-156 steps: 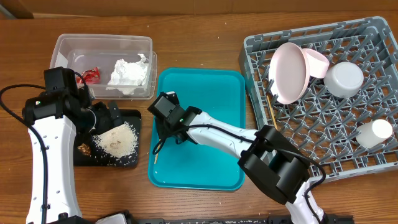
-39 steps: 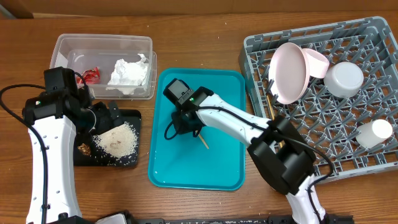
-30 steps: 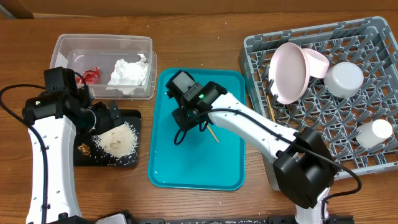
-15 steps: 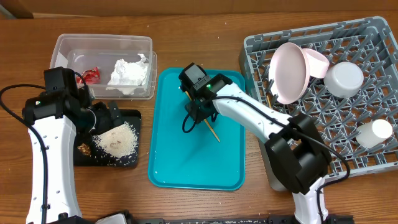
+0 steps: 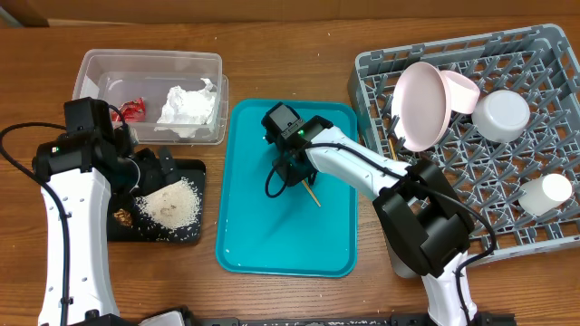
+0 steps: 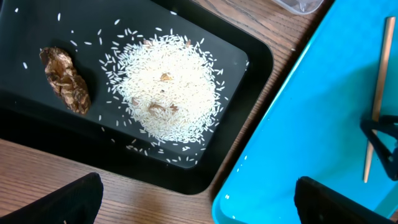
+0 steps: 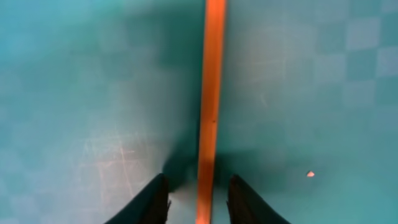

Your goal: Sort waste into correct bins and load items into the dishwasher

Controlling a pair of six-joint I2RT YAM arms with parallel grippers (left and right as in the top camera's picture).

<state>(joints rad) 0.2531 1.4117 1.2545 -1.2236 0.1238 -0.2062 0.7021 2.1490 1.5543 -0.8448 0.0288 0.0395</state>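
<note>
Top left on the tabletop, the clear tub (image 5: pixel 149 62) holds one red-and-white wrapper (image 5: pixel 134 110) and one crumpled napkin (image 5: pixel 188 107). Just below it, the black tray (image 5: pixel 186 167) carries a heap of rice (image 5: pixel 168 204) with stray grains around it and one brown lump (image 5: pixel 121 215) off to the side. The left gripper (image 6: pixel 199 205) hangs over this tray with its jaws spread wide and nothing between them.

Over on the right, the grey rack (image 5: pixel 471 226) has one plate (image 5: pixel 419 104) standing on edge, two bowls, a pink bowl (image 5: pixel 460 91) tucked behind the plate and a grey-white bowl (image 5: pixel 500 116) beside it, one white cup (image 5: pixel 544 193), and one rack chopstick (image 5: pixel 396 163) lying near its left wall.

The other chopstick (image 7: pixel 210 112) is over the middle of the teal tray (image 5: pixel 285 244). The right gripper (image 7: pixel 202 202) has its jaws closing on it from both sides, not yet gripping it. From overhead its long axis runs diagonally, the free end pointing toward the tray's lower right; I cannot tell whether that end touches the tray
</note>
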